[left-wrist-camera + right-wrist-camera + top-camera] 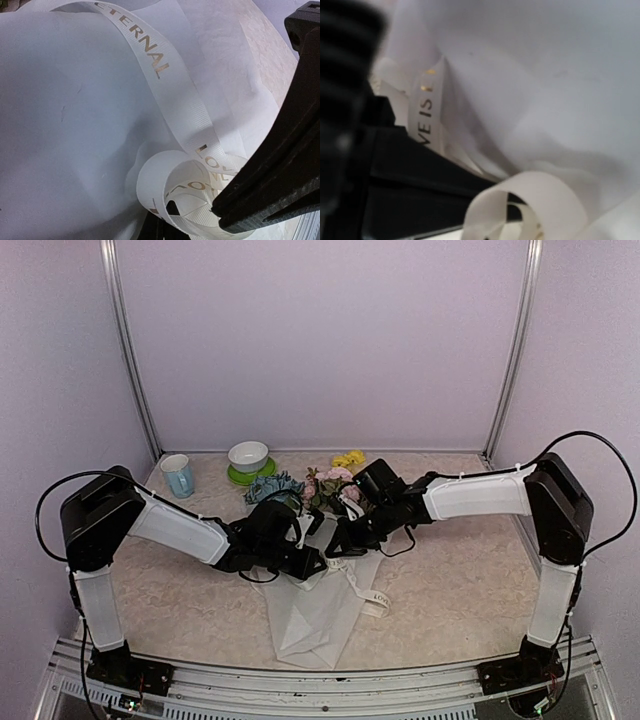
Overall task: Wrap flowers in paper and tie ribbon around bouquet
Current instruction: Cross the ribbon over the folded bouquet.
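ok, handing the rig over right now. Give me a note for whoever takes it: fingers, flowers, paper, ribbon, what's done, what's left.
Left fingers: shut, with a loop of the narrow cream-white lettered ribbon at their tips. I can't confirm a grip.
Right fingers: shut, ribbon running alongside them. Grip likewise unclear.
Things: the pink, yellow and blue artificial flowers sit in a cone of thin translucent white paper, mid-table, tip toward the near edge. One ribbon tail lies loose on the beige mottled table, right of the cone.
Done: wrapping.
Left: no finished knot or bow shows, so the ribbon still needs tying.
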